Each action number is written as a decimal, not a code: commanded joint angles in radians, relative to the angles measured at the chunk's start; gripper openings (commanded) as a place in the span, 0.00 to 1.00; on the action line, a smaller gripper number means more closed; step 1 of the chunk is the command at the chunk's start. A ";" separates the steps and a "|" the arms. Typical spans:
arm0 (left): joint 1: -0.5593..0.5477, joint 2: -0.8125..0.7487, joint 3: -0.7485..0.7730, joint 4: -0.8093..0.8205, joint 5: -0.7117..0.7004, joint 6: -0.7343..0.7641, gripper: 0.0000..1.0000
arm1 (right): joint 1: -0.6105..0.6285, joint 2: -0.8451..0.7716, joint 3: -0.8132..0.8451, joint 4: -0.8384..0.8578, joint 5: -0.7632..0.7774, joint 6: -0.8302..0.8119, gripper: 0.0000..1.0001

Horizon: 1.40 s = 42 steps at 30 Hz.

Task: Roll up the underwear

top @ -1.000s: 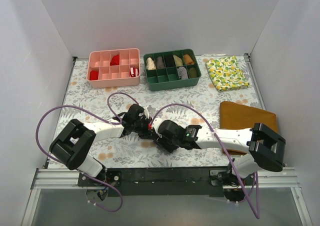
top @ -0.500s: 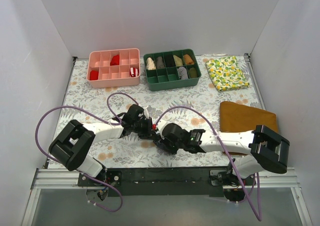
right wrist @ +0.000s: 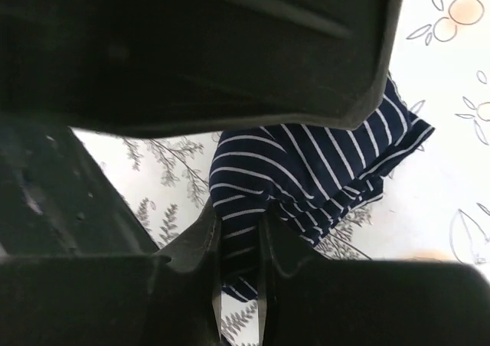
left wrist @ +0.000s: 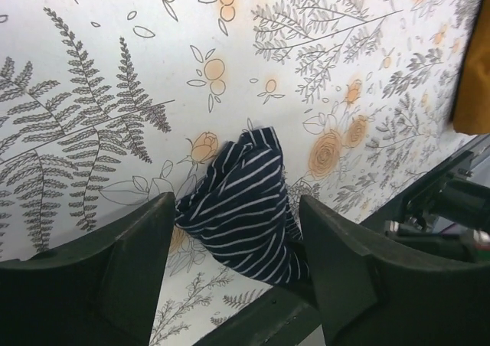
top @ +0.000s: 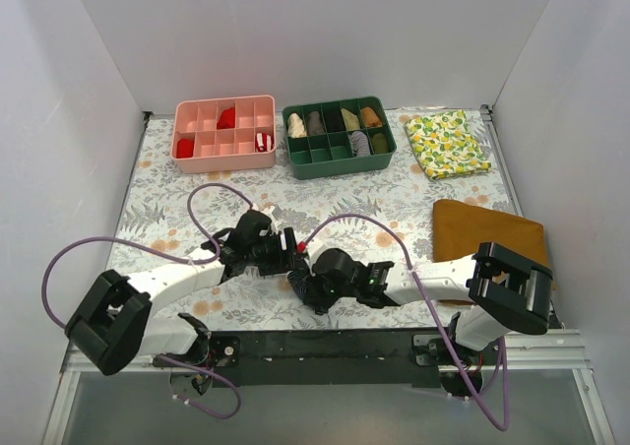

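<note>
Top view. Table with floral cover. Pink tray and green tray at 12 o'clock, lemon-print cloth at 2 o'clock, mustard cloth at 4 o'clock. Left gripper and right gripper meet nose to nose at 6 o'clock, near the front edge. The underwear lies between them, almost wholly hidden under the two wrists.

Left wrist view. Underwear at centre: a compact navy striped bundle lying on the cover, with one loose pointed flap sticking out toward 12 o'clock. Left gripper stands wide apart, one finger at 8 o'clock just at the bundle's edge, the other at 4 o'clock just beside it. It squeezes nothing and holds nothing. Mustard cloth edge at 3 o'clock.

Right wrist view. Underwear at centre and toward 3 o'clock, folds stacked unevenly. Right gripper is nearly closed, its fingers pinching a narrow fold of striped cloth at 6 o'clock.

Progress, as judged: the garment is gathered into a small bundle, so most of the rolling looks done. The result is lumpy, not a neat cylinder. Left to do: tuck the loose flap, tighten the layers and release the pinched fold without the bundle springing open.
</note>
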 commanded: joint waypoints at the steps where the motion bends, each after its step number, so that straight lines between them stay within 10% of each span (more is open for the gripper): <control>1: -0.005 -0.106 -0.035 -0.029 -0.078 -0.032 0.66 | -0.026 0.041 -0.126 -0.051 -0.140 0.112 0.01; 22: -0.005 -0.321 -0.202 0.106 0.117 -0.063 0.70 | -0.225 0.028 -0.485 0.344 -0.443 0.376 0.01; 42: -0.025 -0.068 -0.135 0.144 0.181 -0.121 0.78 | -0.245 0.149 -0.452 0.411 -0.461 0.371 0.01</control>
